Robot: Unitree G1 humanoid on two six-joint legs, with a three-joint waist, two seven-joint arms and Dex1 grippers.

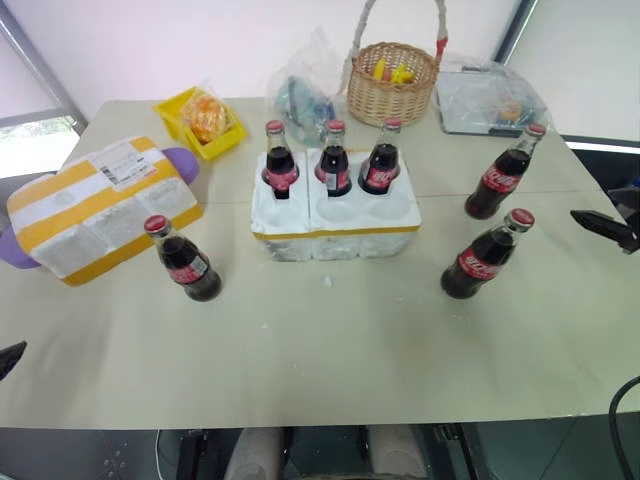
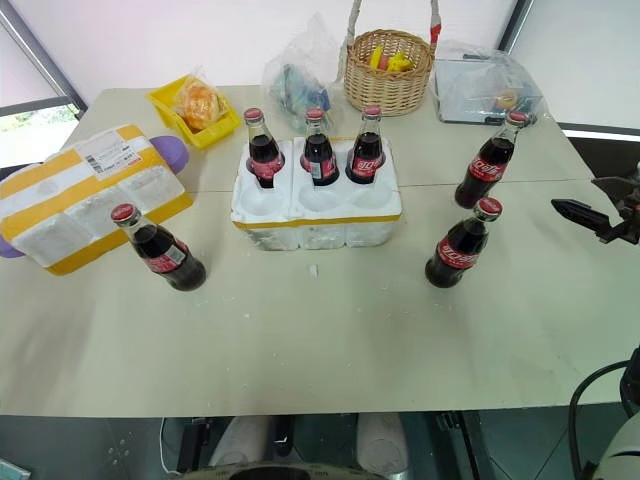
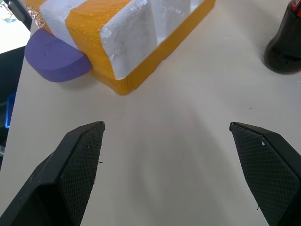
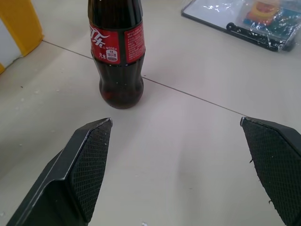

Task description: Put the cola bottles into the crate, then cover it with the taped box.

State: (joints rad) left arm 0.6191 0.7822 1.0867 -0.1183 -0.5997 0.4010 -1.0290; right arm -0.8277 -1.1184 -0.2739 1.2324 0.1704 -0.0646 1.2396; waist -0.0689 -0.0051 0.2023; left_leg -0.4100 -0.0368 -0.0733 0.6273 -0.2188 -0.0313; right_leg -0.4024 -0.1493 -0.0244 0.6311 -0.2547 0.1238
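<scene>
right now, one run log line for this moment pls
crate: three cola bottles in back wells | loose bottles: three on table | taped box: off crate | left gripper: open | right gripper: open

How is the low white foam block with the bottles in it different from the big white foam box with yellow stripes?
The low white foam block holds three cola bottles; the big taped foam box holds none. The block has one thin yellow strip, the box broad bands, a label and purple ends. Both are white foam on the table.
</scene>
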